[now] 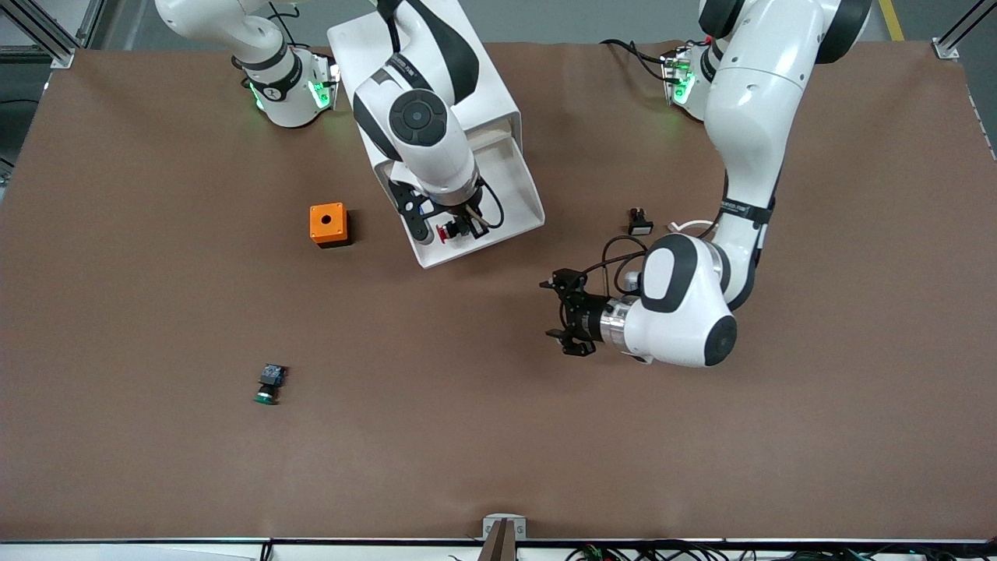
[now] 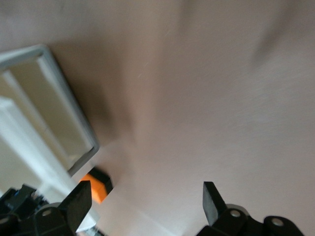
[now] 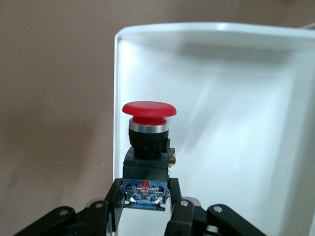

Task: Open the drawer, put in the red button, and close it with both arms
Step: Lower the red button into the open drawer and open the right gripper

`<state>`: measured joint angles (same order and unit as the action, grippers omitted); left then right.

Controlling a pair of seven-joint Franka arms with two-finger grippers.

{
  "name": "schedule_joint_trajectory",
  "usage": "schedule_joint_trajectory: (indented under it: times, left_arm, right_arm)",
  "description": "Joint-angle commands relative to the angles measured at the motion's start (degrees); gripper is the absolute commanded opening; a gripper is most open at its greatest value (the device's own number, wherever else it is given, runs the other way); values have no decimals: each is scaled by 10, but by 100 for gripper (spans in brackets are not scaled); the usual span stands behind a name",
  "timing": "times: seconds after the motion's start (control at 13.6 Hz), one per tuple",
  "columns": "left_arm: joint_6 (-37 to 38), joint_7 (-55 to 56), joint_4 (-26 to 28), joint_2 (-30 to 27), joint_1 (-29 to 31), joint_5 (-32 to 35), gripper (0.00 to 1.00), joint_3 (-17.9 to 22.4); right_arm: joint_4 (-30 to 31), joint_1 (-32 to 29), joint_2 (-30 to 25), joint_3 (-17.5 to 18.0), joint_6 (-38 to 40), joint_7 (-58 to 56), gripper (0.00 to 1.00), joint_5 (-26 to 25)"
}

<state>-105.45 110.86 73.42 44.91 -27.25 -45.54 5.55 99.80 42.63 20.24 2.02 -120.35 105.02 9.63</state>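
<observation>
Two hands differ: the right hand (image 3: 146, 199) grips the red button (image 3: 148, 129) over the open drawer (image 1: 510, 199). Spread wide and empty, the left hand (image 1: 562, 312) hovers over the table (image 1: 156, 312).

I count one white cabinet (image 1: 436, 70) with one drawer (image 1: 510, 191) pulled out. Push-buttons total two: one red button (image 3: 148, 129) and one green button (image 1: 269, 385). There is one orange box (image 1: 328, 224) and one small black part (image 1: 639, 222). My grippers number two: left gripper (image 1: 562, 312), right gripper (image 1: 456, 226).
</observation>
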Motion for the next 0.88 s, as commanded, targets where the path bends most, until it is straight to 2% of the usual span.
schedule_joint_trajectory:
  times: [0.0, 0.07, 0.22, 0.44, 0.51, 0.59, 0.81]
  left_arm:
    - [9, -29, 5, -25, -3, 88, 99, 4]
    - [9, -40, 6, -41, -4, 135, 99, 3]
    - [9, -71, 6, -62, -7, 209, 99, -1]
    - [9, -108, 7, -78, -3, 244, 99, 0]
    - [11, -135, 7, -84, -2, 252, 99, 2]
    - [11, -158, 7, -90, -1, 254, 99, 2]
    - [11, -172, 7, -98, 4, 260, 99, 4]
  right_arm:
    - [3, 14, 9, -6, -16, 48, 15, -26]
    - [3, 14, 10, -7, -16, 52, 21, -27]
    - [2, 14, 11, -7, -15, 54, 49, -29]
    - [-4, 12, 9, -8, -15, 57, 67, -30]
    - [-12, 11, 9, -8, -15, 55, 81, -30]
    - [-21, 12, 9, -9, -13, 55, 100, -31]
    - [-30, -12, -2, -11, -9, 9, 100, -36]
